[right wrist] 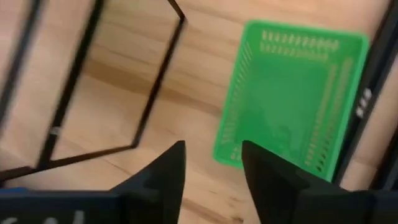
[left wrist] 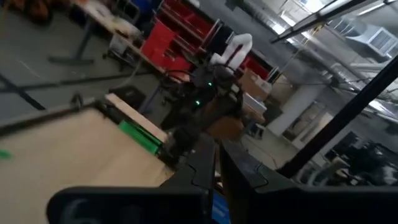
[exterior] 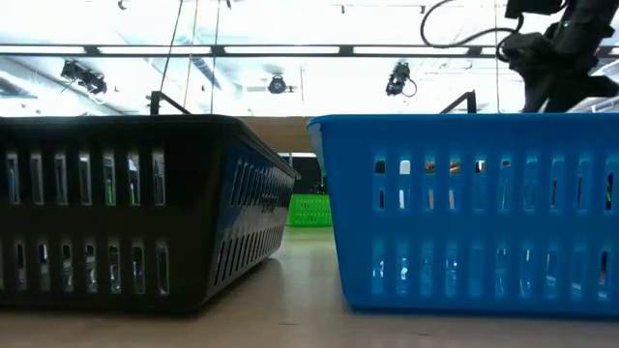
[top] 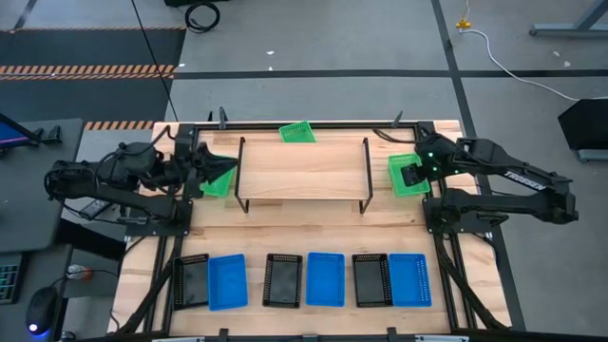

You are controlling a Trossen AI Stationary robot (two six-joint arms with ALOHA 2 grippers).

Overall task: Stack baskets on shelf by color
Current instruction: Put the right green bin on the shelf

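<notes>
The shelf [top: 302, 176] stands mid-table on its black wire legs [right wrist: 149, 93], its plank top bare. Three green baskets lie flat on the table: one at the far edge [top: 297, 132], one off the shelf's left end [top: 220, 183], one off its right end [top: 408, 177]. My right gripper [right wrist: 211, 162] hangs open above the right one [right wrist: 292, 99], pointing steeply down over its near corner and touching nothing. My left gripper [left wrist: 217, 168] is shut with nothing in it. It is held level, high over the left green basket [top: 214, 171], and faces the right arm across the shelf.
Along the table's near edge lie three black baskets [top: 283, 280] and three blue baskets [top: 325, 279], set side by side in pairs. In the low view a black basket [exterior: 135, 213] and a blue basket [exterior: 464, 213] fill the foreground. A black frame rims the table.
</notes>
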